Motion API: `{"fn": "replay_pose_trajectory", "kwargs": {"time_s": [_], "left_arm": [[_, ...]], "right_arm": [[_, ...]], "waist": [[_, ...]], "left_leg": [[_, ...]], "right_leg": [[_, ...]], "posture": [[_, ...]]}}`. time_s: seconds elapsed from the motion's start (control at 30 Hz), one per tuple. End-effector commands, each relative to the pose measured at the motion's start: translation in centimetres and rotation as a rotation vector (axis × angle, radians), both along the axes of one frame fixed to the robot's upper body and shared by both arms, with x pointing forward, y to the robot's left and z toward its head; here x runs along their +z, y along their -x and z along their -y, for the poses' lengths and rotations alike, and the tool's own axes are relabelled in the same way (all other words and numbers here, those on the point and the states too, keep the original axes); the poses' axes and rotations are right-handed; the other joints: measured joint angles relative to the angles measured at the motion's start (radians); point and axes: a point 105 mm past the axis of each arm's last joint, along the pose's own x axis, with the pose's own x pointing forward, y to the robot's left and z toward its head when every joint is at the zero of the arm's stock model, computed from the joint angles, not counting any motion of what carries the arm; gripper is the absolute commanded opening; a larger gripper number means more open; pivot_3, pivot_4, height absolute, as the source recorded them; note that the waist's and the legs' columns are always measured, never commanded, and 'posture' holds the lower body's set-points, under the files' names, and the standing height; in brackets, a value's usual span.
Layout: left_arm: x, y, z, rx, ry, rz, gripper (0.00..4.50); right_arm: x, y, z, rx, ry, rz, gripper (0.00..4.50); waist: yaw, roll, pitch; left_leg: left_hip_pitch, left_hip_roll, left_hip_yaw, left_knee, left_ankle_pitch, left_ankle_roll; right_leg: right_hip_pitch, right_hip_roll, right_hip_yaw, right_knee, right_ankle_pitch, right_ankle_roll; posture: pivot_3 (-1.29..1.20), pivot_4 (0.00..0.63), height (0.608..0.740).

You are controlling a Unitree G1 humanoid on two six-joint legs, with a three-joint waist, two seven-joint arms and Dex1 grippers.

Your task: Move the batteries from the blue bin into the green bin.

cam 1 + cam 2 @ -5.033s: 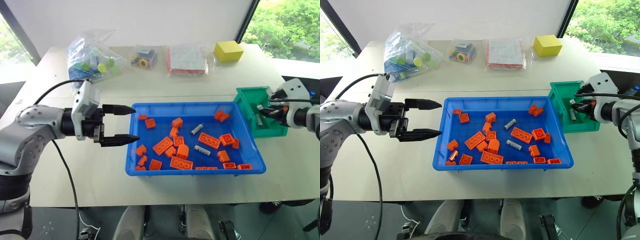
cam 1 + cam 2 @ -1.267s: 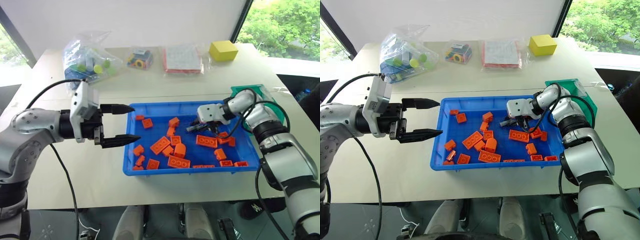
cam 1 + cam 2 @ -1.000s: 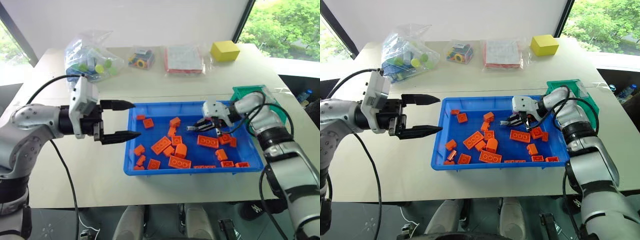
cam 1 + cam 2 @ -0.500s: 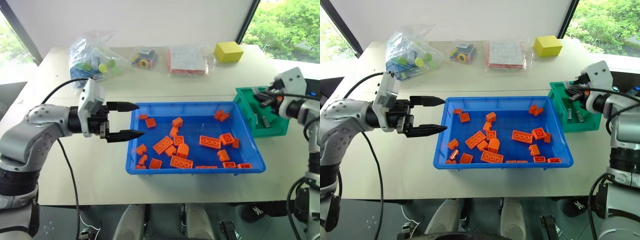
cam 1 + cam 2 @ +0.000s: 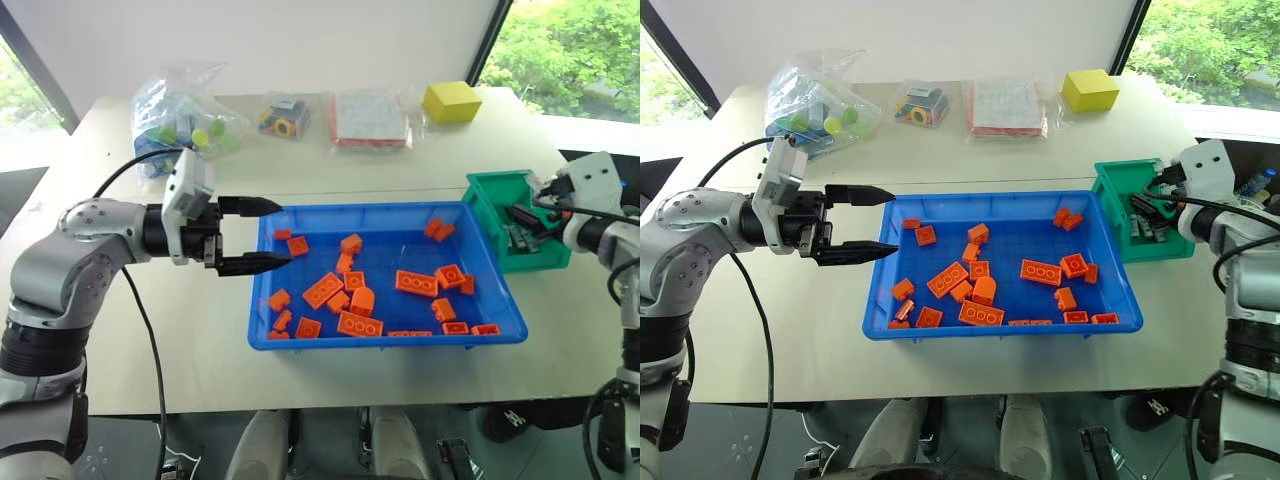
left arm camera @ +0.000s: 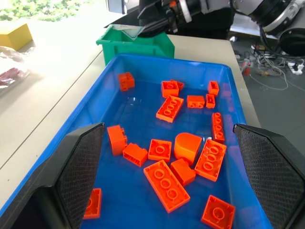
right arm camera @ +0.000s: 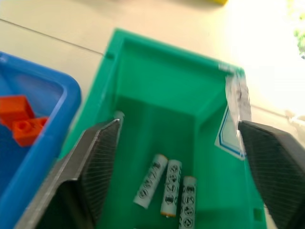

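Right hand [image 7: 174, 143] released, poised over green bin [image 7: 162, 90]; four batteries [image 7: 167, 188] inside. Left hand [image 5: 262, 234] released, idle at blue bin [image 5: 300, 340]. Blue bin holds orange bricks [image 5: 362, 325] only. Deposit step looks finished; next: confirm no batteries left.

Silver-grey arms, white wrist housings, black cables, seemingly mesh-textured black jaws.

The green bin [image 7: 157, 100] holds three batteries [image 7: 172, 187] lying side by side, a fourth near one wall. The blue bin [image 5: 300, 340] holds over twenty orange toy bricks [image 5: 416, 282]. Three clear bags [image 5: 180, 115] and one yellow box [image 5: 450, 101] sit behind
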Motion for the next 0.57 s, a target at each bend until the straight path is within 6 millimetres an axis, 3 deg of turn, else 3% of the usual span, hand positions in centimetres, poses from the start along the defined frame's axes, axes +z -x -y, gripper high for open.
{"fn": "replay_pose_trajectory", "kwargs": {"time_s": [0.03,0.13,0.23,0.4,0.57], "left_arm": [[0.5,0.2,-1.0,0.025,-0.005,0.029,4.50],[0.6,0.3,-2.0,0.063,-0.012,0.023,4.50],[0.7,0.3,-3.3,0.103,-0.025,0.018,4.50],[0.8,0.3,-4.8,0.157,-0.034,0.007,4.50],[0.4,0.0,-6.0,0.196,-0.043,-0.002,4.50]], "right_arm": [[3.8,3.8,-2.9,0.280,0.016,0.051,3.98],[4.0,7.3,-3.3,0.424,-0.001,-0.047,3.98],[3.8,9.4,-2.2,0.440,-0.043,-0.126,3.98],[1.7,11.5,-0.1,0.409,-0.075,-0.230,3.98],[0.7,11.9,0.6,0.377,-0.080,-0.251,3.98]], "waist": [[0.005,0.000,0.000],[0.014,-0.001,0.000],[0.014,-0.001,0.000],[0.015,-0.001,0.000],[0.012,-0.001,-0.001]], "left_leg": [[0.000,0.000,0.000,0.000,0.000,0.000],[0.000,0.000,0.000,0.000,-0.001,0.001],[0.000,0.001,0.000,0.001,-0.001,0.001],[0.000,0.001,0.000,0.001,-0.001,0.001],[0.000,0.001,0.000,0.001,-0.001,0.001]], "right_leg": [[0.000,0.000,0.000,0.000,0.000,0.000],[0.001,0.000,0.000,-0.002,0.000,0.000],[0.003,0.000,-0.001,-0.005,0.000,0.000],[0.003,0.000,-0.001,-0.006,0.000,0.000],[0.003,-0.001,-0.001,-0.006,0.000,0.000]], "posture": [[0.00,0.150,0.692],[0.00,0.150,0.692],[0.00,0.150,0.692],[0.00,0.150,0.692],[0.00,0.150,0.692]]}}
